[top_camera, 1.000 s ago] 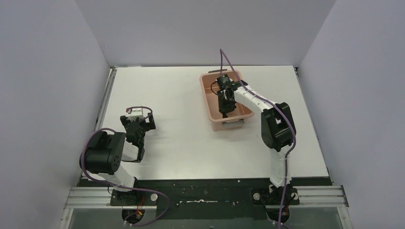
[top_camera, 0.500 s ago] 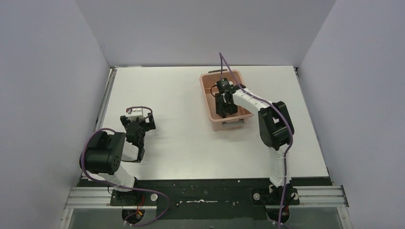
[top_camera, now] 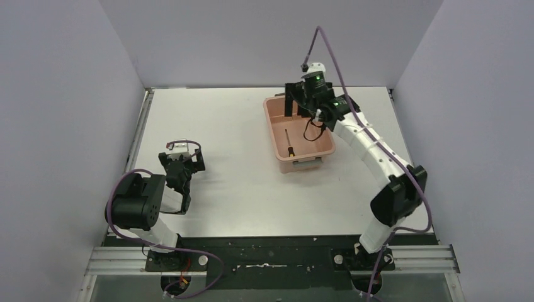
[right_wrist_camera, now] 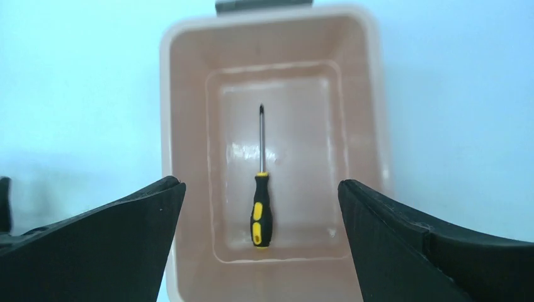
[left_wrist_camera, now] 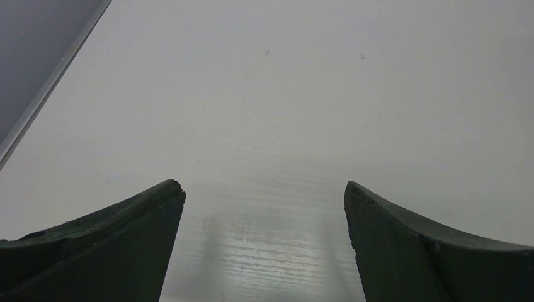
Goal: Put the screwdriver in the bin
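The screwdriver (top_camera: pixel 289 143), black-handled with yellow patches and a thin shaft, lies flat on the floor of the salmon-pink bin (top_camera: pixel 272 133) at the table's far middle. From the right wrist view the screwdriver (right_wrist_camera: pixel 261 204) runs lengthwise along the bin (right_wrist_camera: pixel 165 126), handle toward the camera. My right gripper (top_camera: pixel 298 104) hovers above the bin's far end, open and empty, well clear of the tool; its fingertips (right_wrist_camera: pixel 157 201) frame the bin. My left gripper (top_camera: pixel 181 158) rests low over the bare table at the near left, open, nothing between its fingers (left_wrist_camera: pixel 151 207).
White tabletop (top_camera: pixel 239 163) walled by grey panels on the left, back and right. A metal rail (top_camera: pixel 142 126) runs along the left edge. The right arm arches from its base up the right side toward the bin. A grey handle (right_wrist_camera: pixel 263 5) caps the bin's far end.
My right gripper opened, let go of the screwdriver inside the bin, and lifted up and back toward the far end. The screwdriver now lies free on the bin floor. Left arm unchanged.
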Action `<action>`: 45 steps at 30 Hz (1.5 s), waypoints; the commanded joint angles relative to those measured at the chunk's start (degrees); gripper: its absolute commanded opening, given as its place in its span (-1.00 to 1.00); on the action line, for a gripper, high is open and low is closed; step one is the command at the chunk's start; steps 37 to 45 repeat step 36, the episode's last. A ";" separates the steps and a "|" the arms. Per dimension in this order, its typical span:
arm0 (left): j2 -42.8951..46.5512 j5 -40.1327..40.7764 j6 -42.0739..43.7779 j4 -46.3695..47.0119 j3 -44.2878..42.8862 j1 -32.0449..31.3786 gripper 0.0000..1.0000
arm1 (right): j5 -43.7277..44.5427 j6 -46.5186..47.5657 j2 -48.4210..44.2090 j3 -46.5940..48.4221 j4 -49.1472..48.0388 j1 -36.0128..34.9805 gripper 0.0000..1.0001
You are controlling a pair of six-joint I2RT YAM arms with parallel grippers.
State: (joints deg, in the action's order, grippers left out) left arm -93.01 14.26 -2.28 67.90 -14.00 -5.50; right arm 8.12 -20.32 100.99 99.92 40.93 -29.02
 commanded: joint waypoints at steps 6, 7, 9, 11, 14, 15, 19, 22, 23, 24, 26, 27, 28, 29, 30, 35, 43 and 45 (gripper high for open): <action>0.69 -0.99 0.36 1.56 -0.42 0.31 0.95 | 14.96 10.42 -27.35 -21.33 -21.29 4.96 1.00; 0.74 -0.97 0.42 1.60 -0.46 0.31 0.95 | 14.92 10.94 -30.13 -25.92 -24.52 6.44 1.00; 0.78 -0.88 0.41 1.57 -0.46 0.31 0.95 | 15.20 12.70 -35.22 -35.03 -31.73 8.90 1.00; 0.77 -0.98 0.44 1.59 -0.46 0.31 0.95 | 16.62 14.46 -39.43 -44.42 -37.43 10.37 1.00; 0.77 -0.96 0.39 1.56 -0.42 0.31 0.95 | 20.16 15.56 -44.38 -55.07 -44.41 11.03 1.00; 0.74 -0.95 0.42 1.57 -0.41 0.31 0.95 | 21.06 15.34 -45.64 -58.57 -46.55 11.00 1.00; 0.81 -0.99 0.37 1.68 -0.41 0.32 0.95 | 22.49 12.10 -49.81 -71.41 -56.89 11.16 1.00; 0.76 -0.99 0.42 1.66 -0.41 0.31 0.95 | 22.14 10.64 -51.61 -79.71 -63.78 11.15 1.00; 0.79 -0.99 0.42 1.63 -0.41 0.31 0.95 | 22.56 10.33 -51.75 -82.14 -65.94 11.13 1.00; 0.81 -0.99 0.36 1.63 -0.41 0.31 0.95 | 23.36 9.59 -51.78 -84.19 -67.65 11.09 1.00; 0.77 -0.99 0.42 1.64 -0.43 0.36 0.95 | 24.38 8.28 -51.70 -87.38 -70.11 11.19 1.00; 0.72 -0.99 0.43 1.66 -0.48 0.32 0.95 | 24.52 8.59 -51.77 -88.32 -70.93 11.24 1.00; 0.67 -0.99 0.41 1.59 -0.50 0.31 0.95 | 23.99 8.84 -52.15 -88.21 -70.32 11.26 1.00; 0.67 -0.99 0.41 1.49 -0.57 0.38 0.95 | 23.89 9.44 -52.35 -88.52 -71.24 11.32 1.00; 0.62 -0.99 0.38 1.50 -0.59 0.32 0.95 | 23.80 9.94 -52.38 -89.34 -72.46 11.33 1.00; 0.46 -1.08 0.39 1.06 -0.81 0.32 0.95 | 23.92 10.14 -53.02 -90.10 -73.59 11.33 1.00; 0.62 -1.08 0.40 1.33 -0.58 0.31 0.95 | 24.00 10.20 -53.00 -90.27 -73.99 11.28 1.00; 0.62 -1.08 0.40 1.33 -0.58 0.31 0.95 | 24.00 10.20 -53.00 -90.27 -73.99 11.28 1.00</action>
